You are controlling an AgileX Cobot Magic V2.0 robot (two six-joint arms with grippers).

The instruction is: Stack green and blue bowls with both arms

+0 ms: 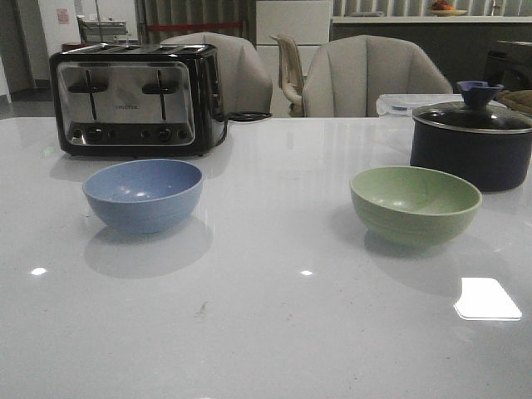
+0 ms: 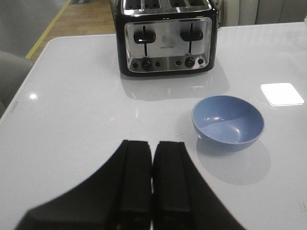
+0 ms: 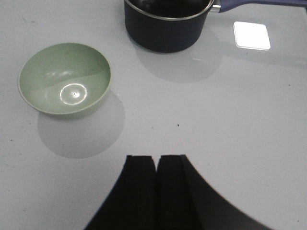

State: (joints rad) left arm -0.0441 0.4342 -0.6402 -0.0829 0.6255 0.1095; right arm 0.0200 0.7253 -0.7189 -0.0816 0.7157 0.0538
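The blue bowl [image 1: 143, 194] stands upright and empty on the left of the white table [image 1: 266, 332], in front of the toaster. It also shows in the left wrist view [image 2: 228, 121]. The green bowl [image 1: 415, 203] stands upright and empty on the right, in front of the dark pot; it also shows in the right wrist view [image 3: 64, 78]. My left gripper [image 2: 152, 143] is shut and empty, above the table and short of the blue bowl. My right gripper [image 3: 157, 158] is shut and empty, short of the green bowl. Neither gripper shows in the front view.
A chrome and black toaster [image 1: 137, 100] stands at the back left. A dark navy lidded pot [image 1: 472, 141] stands at the back right, close behind the green bowl. Chairs [image 1: 366, 79] stand beyond the table's far edge.
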